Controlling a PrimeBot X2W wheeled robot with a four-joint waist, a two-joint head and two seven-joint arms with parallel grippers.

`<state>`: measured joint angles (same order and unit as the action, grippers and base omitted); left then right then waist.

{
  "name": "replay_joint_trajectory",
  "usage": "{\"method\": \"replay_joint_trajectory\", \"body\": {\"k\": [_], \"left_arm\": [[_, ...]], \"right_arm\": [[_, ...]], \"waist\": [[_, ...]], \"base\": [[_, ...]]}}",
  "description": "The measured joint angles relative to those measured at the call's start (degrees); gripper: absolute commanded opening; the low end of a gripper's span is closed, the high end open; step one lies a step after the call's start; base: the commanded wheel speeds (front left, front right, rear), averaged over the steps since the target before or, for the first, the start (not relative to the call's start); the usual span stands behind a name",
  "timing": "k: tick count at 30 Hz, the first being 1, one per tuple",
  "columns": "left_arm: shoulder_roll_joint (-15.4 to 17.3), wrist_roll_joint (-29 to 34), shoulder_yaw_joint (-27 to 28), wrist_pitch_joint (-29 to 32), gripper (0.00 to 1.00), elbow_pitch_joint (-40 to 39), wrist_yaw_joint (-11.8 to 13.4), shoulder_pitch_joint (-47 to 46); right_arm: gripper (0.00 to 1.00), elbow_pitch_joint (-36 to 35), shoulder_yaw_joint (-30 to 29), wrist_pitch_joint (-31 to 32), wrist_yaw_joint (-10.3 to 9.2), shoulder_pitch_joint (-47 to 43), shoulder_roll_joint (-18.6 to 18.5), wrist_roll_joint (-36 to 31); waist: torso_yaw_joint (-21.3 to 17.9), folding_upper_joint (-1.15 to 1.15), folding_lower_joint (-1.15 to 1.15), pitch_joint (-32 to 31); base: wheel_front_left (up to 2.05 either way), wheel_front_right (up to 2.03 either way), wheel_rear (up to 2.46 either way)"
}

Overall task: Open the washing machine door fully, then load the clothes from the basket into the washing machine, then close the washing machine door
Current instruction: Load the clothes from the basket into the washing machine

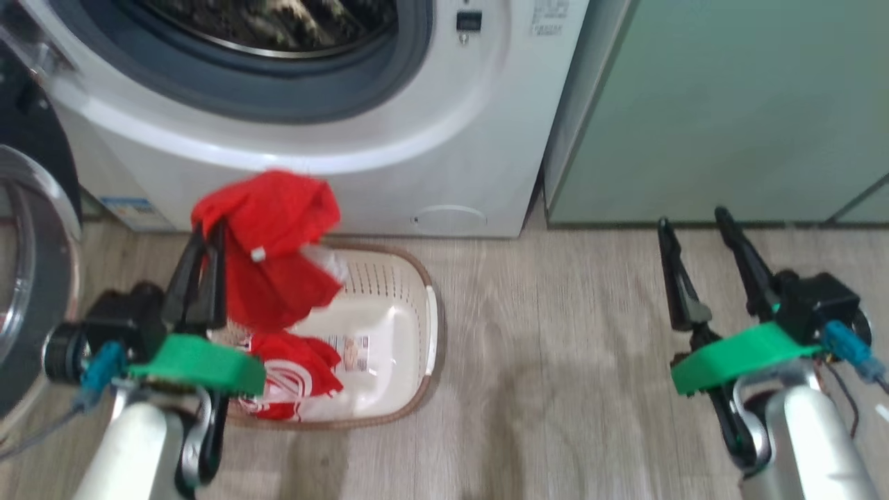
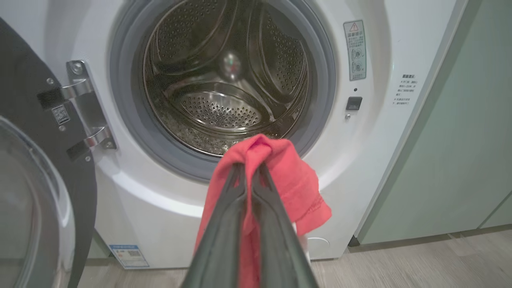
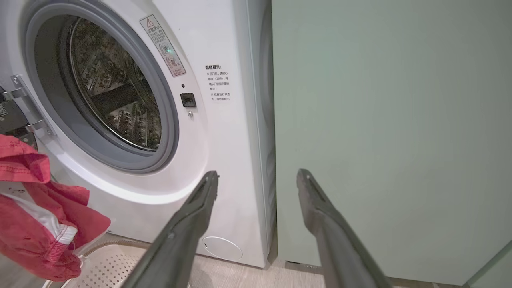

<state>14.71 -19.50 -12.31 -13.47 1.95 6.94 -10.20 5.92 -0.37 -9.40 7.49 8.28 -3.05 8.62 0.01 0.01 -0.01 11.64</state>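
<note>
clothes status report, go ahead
Left gripper shut on one red garment, held before the open drum. Right gripper open, empty. Second garment in the basket. Door wide open, nothing in the way.

Two red clothes, one basket, one washing machine, one round door — plus one left gripper and one right gripper.

All views toward the washing machine

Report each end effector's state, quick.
Left end effector: closed on a red garment, held above the basket.
Right end effector: open, holding nothing.
</note>
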Motion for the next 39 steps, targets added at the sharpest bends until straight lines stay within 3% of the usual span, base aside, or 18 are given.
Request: {"method": "replay_joint_trajectory", "body": {"k": [13,39], "left_arm": [[0.86,0.41,-0.54,3.41,0.0,-5.66,3.22,10.07],[1.35,-0.55,-0.59,4.15,0.0,-6.32,4.23,11.52]], "right_arm": [[1.0,-3.66,-0.81,3.23,0.0,-7.12,0.04,0.48],[1.0,-4.28,-0.09,4.12,0.0,-8.94,0.08,0.98]], "waist": [[-0.64,0.0,0.0,-7.21],[-0.66,0.0,0.0,-7.79]], "base": [[0.0,0.0,0.0],[0.0,0.0,0.0]]}}
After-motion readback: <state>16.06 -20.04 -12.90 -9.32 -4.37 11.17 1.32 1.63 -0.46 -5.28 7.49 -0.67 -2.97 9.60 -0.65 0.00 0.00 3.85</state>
